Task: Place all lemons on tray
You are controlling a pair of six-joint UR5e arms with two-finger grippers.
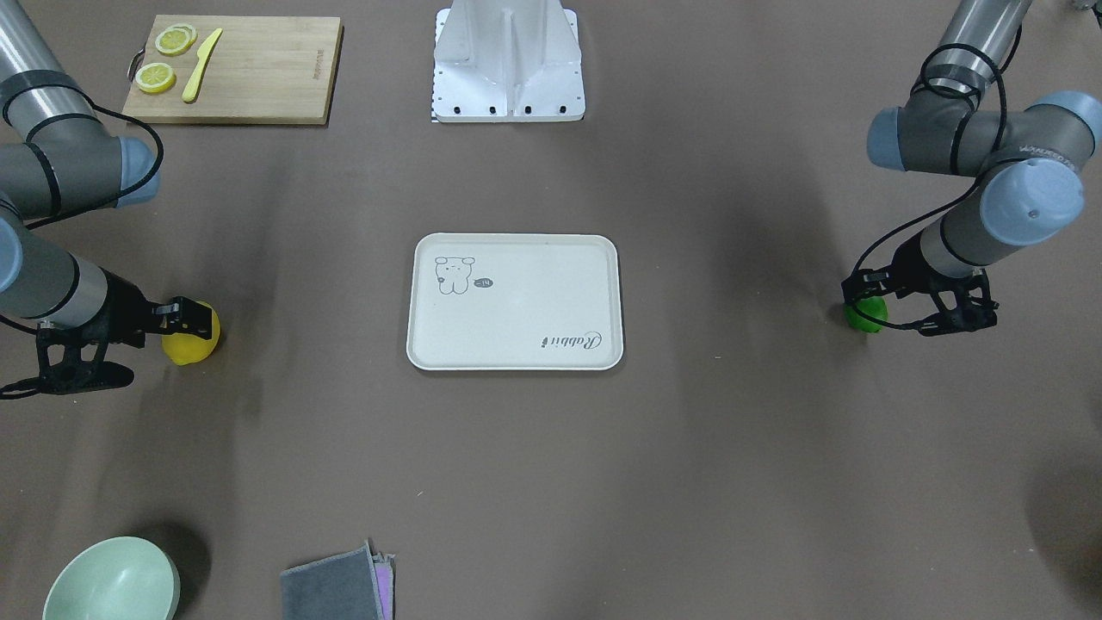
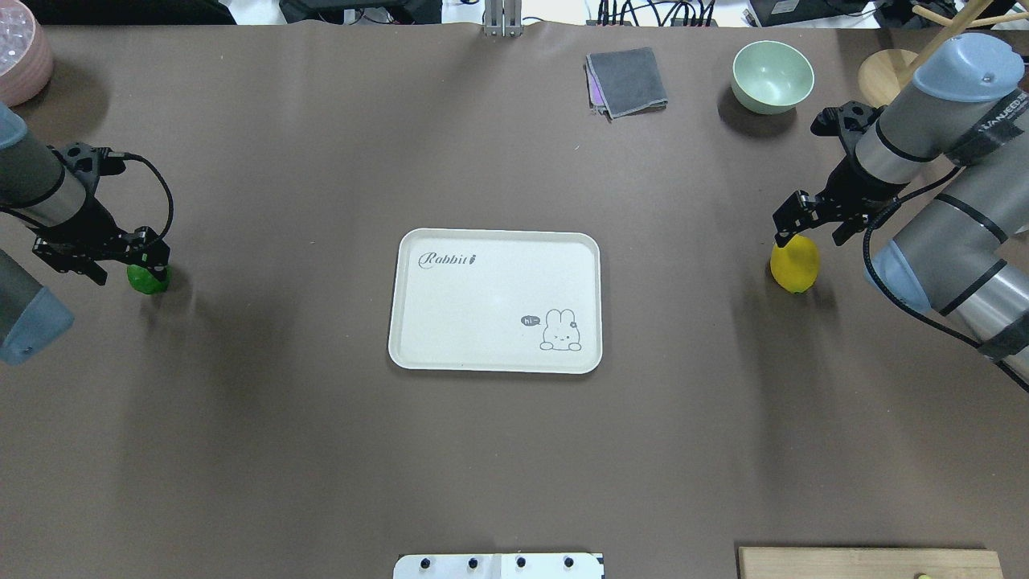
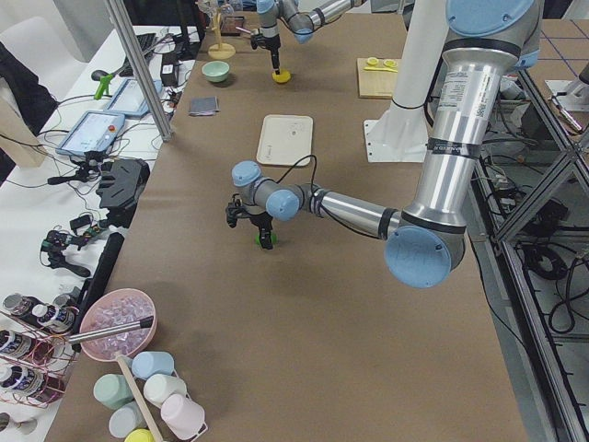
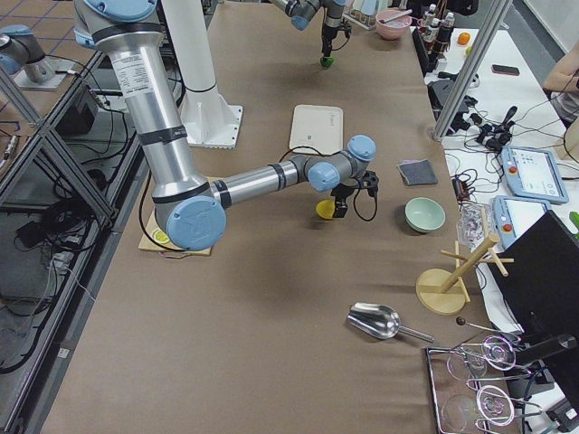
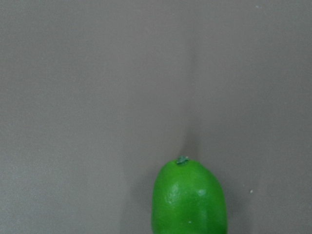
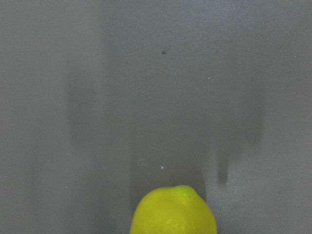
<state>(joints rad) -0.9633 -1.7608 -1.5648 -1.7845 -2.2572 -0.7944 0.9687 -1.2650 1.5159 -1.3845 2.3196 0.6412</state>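
The yellow lemon (image 2: 795,265) lies on the brown bench top close to the end on the robot's right, about midway between the robot's edge and the far edge. The green lemon (image 2: 148,279) lies the same way near the opposite end, on the robot's left. Both rest on the bare surface, well apart from the tray (image 2: 490,297), which sits flat in the middle of the bench with nothing on it but its rabbit drawing and script.

The right gripper (image 1: 191,317) is down over the yellow lemon, its black fingers at the fruit's top. The left gripper (image 1: 864,291) is down over the green one in the same manner. Both pairs of jaws are still wide open, and neither is pinching its fruit. The wrist cameras show just the tip of each lemon and no fingers.

At the corner on the robot's side and its right lies a wooden cutting board (image 1: 258,73) with lemon slices (image 1: 155,77) and a yellow knife (image 1: 201,65). Along the far edge stand a pale green bowl (image 2: 772,76), toward the right end, and a folded grey cloth (image 2: 627,80) beside it, nearer the middle.
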